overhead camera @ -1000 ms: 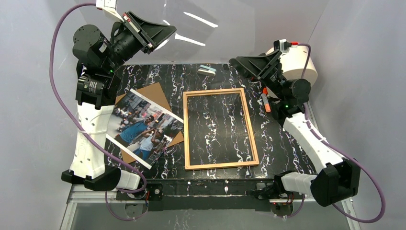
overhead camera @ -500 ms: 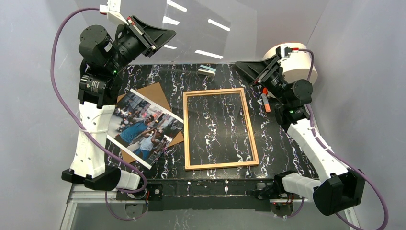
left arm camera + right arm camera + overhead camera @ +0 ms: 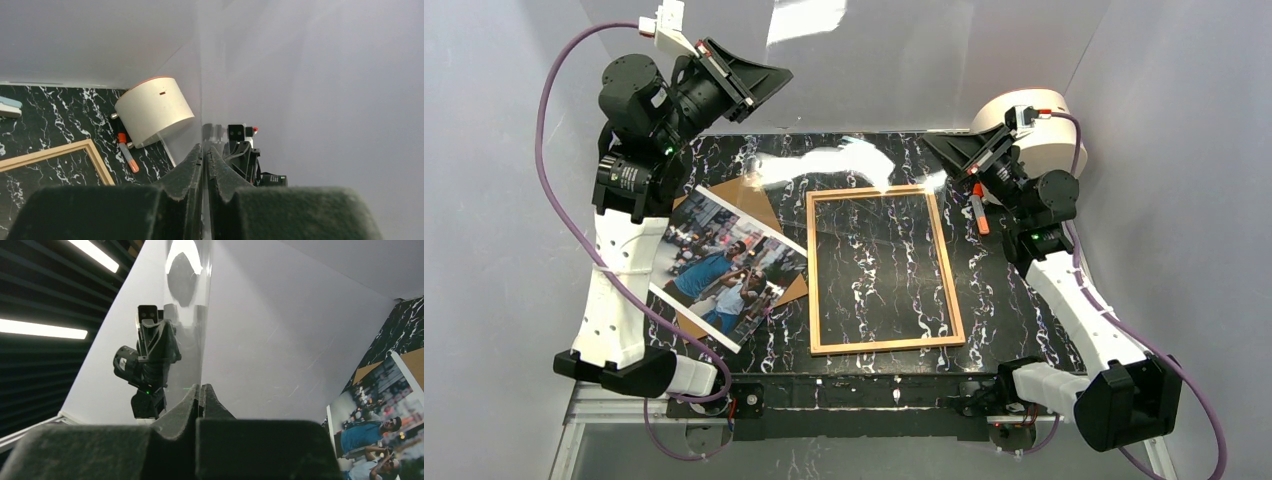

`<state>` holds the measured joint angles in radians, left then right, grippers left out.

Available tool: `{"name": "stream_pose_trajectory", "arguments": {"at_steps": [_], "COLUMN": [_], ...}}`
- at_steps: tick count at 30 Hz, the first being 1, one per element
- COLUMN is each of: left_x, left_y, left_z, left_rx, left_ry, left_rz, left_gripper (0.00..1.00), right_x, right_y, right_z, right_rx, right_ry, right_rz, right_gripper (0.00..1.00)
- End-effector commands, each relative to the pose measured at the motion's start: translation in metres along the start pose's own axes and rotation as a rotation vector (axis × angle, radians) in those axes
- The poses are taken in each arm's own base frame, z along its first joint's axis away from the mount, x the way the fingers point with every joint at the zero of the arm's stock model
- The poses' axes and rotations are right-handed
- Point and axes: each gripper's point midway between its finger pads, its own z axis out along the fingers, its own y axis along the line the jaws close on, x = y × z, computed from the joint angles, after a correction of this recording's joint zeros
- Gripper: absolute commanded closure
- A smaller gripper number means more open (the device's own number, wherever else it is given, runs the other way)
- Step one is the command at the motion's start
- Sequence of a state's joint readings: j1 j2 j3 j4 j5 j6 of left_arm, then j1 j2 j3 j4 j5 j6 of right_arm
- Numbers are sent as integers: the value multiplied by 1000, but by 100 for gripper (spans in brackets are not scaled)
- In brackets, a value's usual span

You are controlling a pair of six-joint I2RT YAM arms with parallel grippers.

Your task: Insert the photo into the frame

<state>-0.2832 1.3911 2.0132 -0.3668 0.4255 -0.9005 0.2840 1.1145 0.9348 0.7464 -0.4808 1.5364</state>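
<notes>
Your right gripper (image 3: 929, 139) snapped shut on the pane (image 3: 824, 165), at its right edge; your left gripper (image 3: 784, 73) stayed clenched on it, upper left.

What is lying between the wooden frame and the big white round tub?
An orange marker lies on the table between the frame and the white tub. The top view shows it, and the left wrist view too.

Frame (image 3: 810, 270): light wood. Clear pane (image 3: 834, 120): glossy, reflective. Photo (image 3: 724, 268): printed paper. Backing board (image 3: 746, 195): matt brown cardboard. Table (image 3: 989, 290): glossy black marbling.
</notes>
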Motion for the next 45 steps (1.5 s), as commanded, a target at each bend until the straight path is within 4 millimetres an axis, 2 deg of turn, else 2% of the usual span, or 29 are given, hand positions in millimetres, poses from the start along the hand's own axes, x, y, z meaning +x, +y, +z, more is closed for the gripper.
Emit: {"name": "stream_pose_trajectory", "arguments": {"at_steps": [1,3,5,6,8,12,15,19,21,23,26,32,34,36,37,40,41,43,45], "left_x": [7,19,37,46,68,103,131,181,200,217,235,253,259,266,269,278,280,285,288], "left_y": [16,44,78,93,127,191,237,288,309,322,332,347,355,362,366,385,391,401,408], "left_z": [-1,-3,-10,-16,-27,-54,-69,-81,-86,-88,-89,-85,-82,-80,-80,-82,-82,-81,-75], "left_rx": [-36,-126,-239,-288,-387,-611,-753,-848,-876,-882,-874,-875,-878,-877,-881,-926,-934,-951,-948], "left_ry": [6,25,57,74,120,189,262,401,443,475,518,542,554,572,578,592,599,613,627], "left_rz": [23,35,44,50,62,76,74,36,24,1,-36,-78,-89,-95,-95,-85,-80,-73,-69], "left_gripper": [85,64,36,28,17,2,2,1,2,2,2,2,6,15,19,30,31,32,31], "right_x": [-6,-4,0,4,13,34,50,61,62,62,61,58,60,64,67,73,74,72,70], "right_y": [1,-16,-46,-63,-95,-161,-193,-242,-265,-278,-286,-282,-279,-278,-279,-282,-286,-294,-303], "right_z": [-2,-5,-11,-16,-26,-51,-62,-78,-87,-92,-96,-94,-94,-97,-99,-109,-112,-118,-121], "right_rx": [-6,64,176,232,335,553,609,667,713,728,733,734,719,711,709,721,735,773,796], "right_ry": [3,27,73,99,156,252,338,431,448,462,473,469,477,490,500,523,526,531,554], "right_rz": [-18,-27,-15,2,31,155,235,193,143,89,40,15,23,35,41,42,32,13,-4], "right_gripper": [99,99,99,99,99,99,99,99,99,99,99,99,99,99,96,71,59,43,35]}}
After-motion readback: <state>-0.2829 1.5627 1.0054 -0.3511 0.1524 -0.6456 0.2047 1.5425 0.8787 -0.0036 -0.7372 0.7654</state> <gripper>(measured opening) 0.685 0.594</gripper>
